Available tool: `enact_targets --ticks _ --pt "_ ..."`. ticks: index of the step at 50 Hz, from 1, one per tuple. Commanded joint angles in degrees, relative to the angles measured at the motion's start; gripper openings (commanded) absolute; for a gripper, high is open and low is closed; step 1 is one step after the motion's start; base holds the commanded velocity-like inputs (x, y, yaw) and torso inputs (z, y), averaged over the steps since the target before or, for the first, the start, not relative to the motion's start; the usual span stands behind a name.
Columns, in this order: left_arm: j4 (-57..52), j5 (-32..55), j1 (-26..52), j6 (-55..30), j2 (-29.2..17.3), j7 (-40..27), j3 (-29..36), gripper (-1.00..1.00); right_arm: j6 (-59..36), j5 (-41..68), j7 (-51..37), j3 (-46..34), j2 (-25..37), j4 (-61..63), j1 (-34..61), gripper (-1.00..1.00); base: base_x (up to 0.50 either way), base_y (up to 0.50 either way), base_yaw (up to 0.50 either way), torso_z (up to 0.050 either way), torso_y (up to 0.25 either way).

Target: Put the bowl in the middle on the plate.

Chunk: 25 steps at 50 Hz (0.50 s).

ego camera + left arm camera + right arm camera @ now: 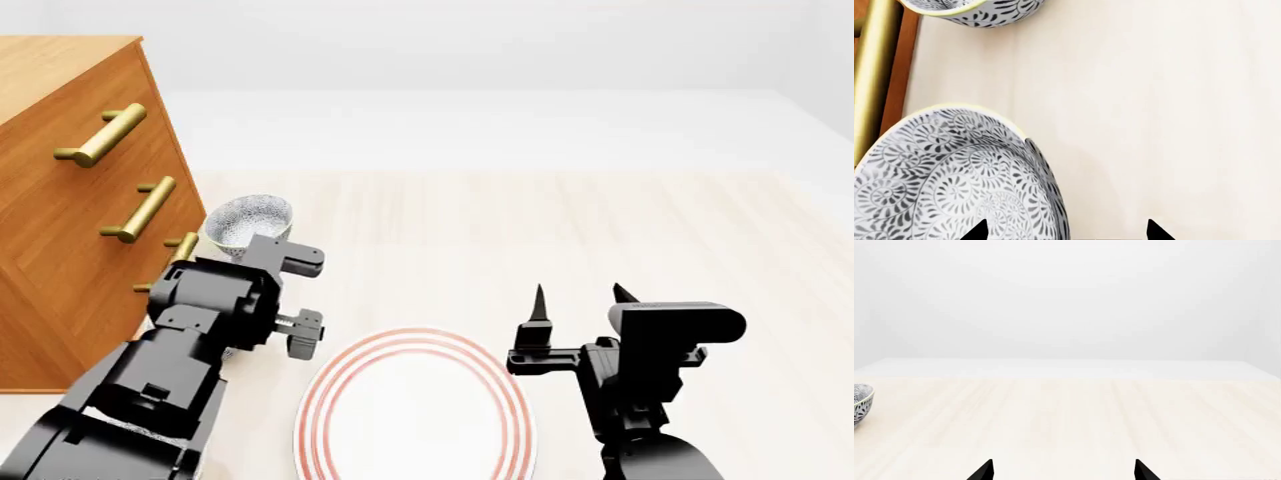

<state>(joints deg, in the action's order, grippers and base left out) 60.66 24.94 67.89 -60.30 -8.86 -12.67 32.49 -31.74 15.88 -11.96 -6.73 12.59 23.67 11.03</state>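
In the left wrist view a speckled grey-and-white bowl (954, 175) fills the near corner, close to the dresser. My left gripper (1067, 232) is open above it, with one fingertip (981, 231) over the bowl's inside and the other outside its rim. A look-alike bowl (981, 11) lies farther along the dresser, and it also shows in the head view as the far bowl (247, 220). The white plate (414, 400) with red rings lies on the floor between my arms. My right gripper (581, 300) stands open and empty, fingers pointing up, right of the plate.
A wooden dresser (67, 200) with gold handles (874, 65) stands at the left, right beside the bowls. Pale wood floor (1074, 415) stretches ahead, with one bowl's edge (861, 402) at the side of the right wrist view.
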Motion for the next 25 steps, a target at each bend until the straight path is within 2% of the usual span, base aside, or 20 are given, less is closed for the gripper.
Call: enact_targets --ticks 1,4,5,8,16,25 --pt "5.84 -1.09 0.72 3.35 1.1 0.93 0.77 1.0 0.42 0.29 -0.29 -0.04 0.18 -0.3 -0.15 1.0 0.0 0.0 0.0 0.0 0.0" --pt "5.23 -1.07 0.41 3.75 0.97 0.63 0.68 1.0 0.6 0.32 -0.35 -0.11 0.2 -0.48 -0.16 1.0 0.0 0.0 0.0 0.0 0.0" --pt "4.41 -1.08 0.13 3.65 0.78 0.23 0.67 -1.0 0.63 0.37 -0.37 -0.09 0.2 -0.53 -0.15 1.0 0.0 0.0 0.0 0.0 0.0" --pt "0.54 -0.48 -1.04 1.66 -0.09 -0.02 0.61 -1.0 0.79 0.42 -0.43 -0.13 0.26 -0.62 -0.17 1.0 0.0 0.0 0.0 0.0 0.0" --pt "4.22 -1.18 -0.06 4.02 0.78 1.56 1.41 -1.0 1.26 0.6 -0.52 -0.26 0.32 -1.08 -0.24 1.0 0.0 0.0 0.0 0.0 0.0" --pt "1.75 -1.16 -0.77 3.25 0.36 1.07 1.69 -1.0 1.43 0.86 -0.68 -0.39 0.46 -1.3 -0.17 1.0 0.0 0.0 0.0 0.0 0.0"
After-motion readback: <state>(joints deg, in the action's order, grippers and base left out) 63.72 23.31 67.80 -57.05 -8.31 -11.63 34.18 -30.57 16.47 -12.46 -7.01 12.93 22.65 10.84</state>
